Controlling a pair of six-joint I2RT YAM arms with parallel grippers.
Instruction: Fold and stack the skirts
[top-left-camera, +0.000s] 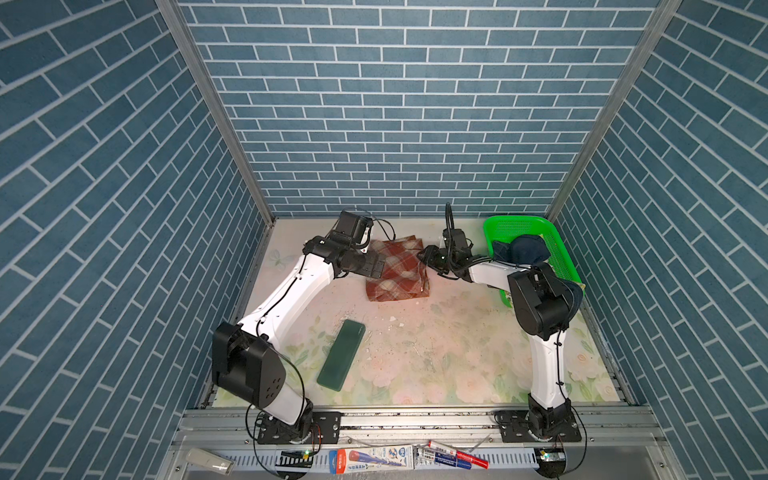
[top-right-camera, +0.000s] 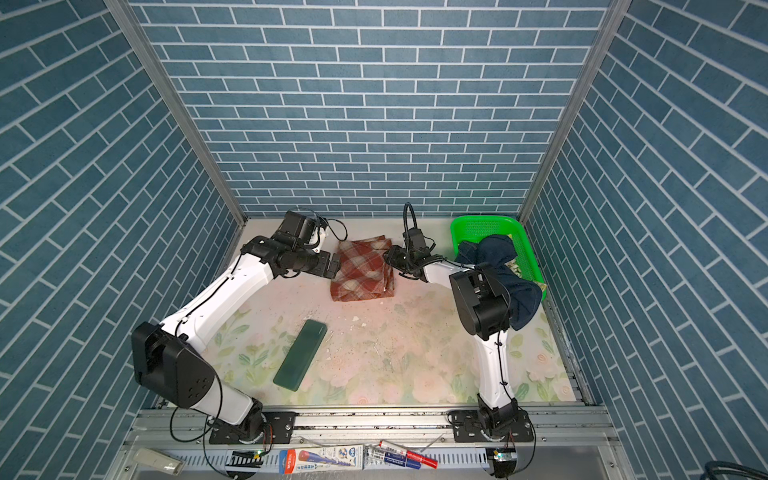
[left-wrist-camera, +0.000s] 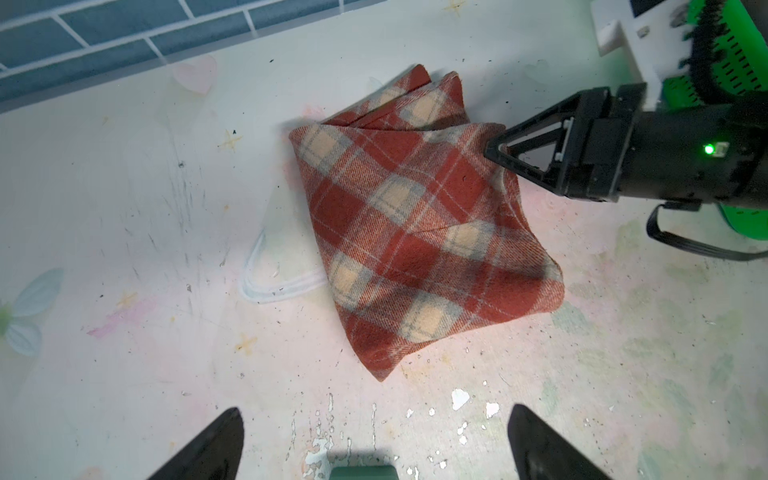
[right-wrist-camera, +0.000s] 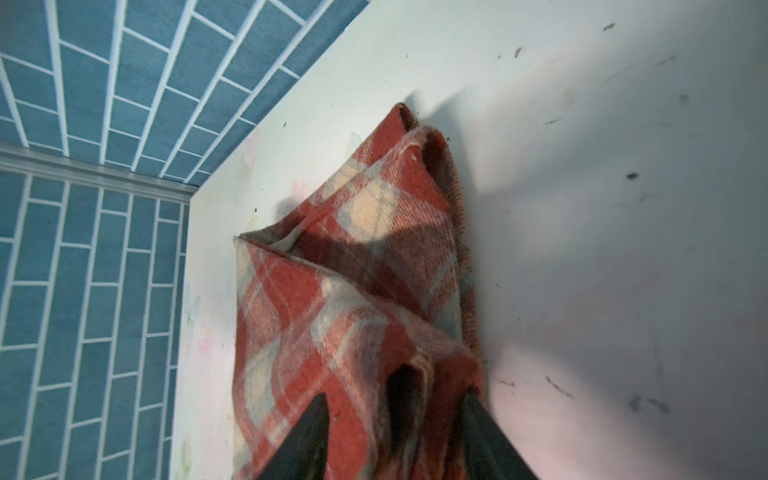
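On the flowered table (top-left-camera: 449, 357), your biggest item is the green basket (top-left-camera: 498, 224), which sits in the far right corner in both top views. You can see the denim skirt (top-right-camera: 498, 249) heaped inside it, spilling over the near rim behind the right arm's elbow. You get only a small patch of the printed skirt (top-right-camera: 515, 266), showing under the denim against the basket wall.

You will find the plaid skirt (top-left-camera: 399, 270) lying folded on the table toward the back, left of the basket and between the two grippers. Its folded layers fan out at the far end, and its right-hand corner is raised off the surface.

Nearer to you, the dark green pad (top-left-camera: 341, 355) lies flat and on a slant, well apart from the plaid skirt.

Your left gripper (left-wrist-camera: 374, 409) hovers at the skirt's left edge with its fingers spread wide and nothing between them; the end of the pad shows just below it in the left wrist view.

Your right gripper (right-wrist-camera: 395, 395) is at the raised corner. Its fingers (right-wrist-camera: 316, 432) stand partly apart, pinching a bunched fold of plaid cloth that rises between them.
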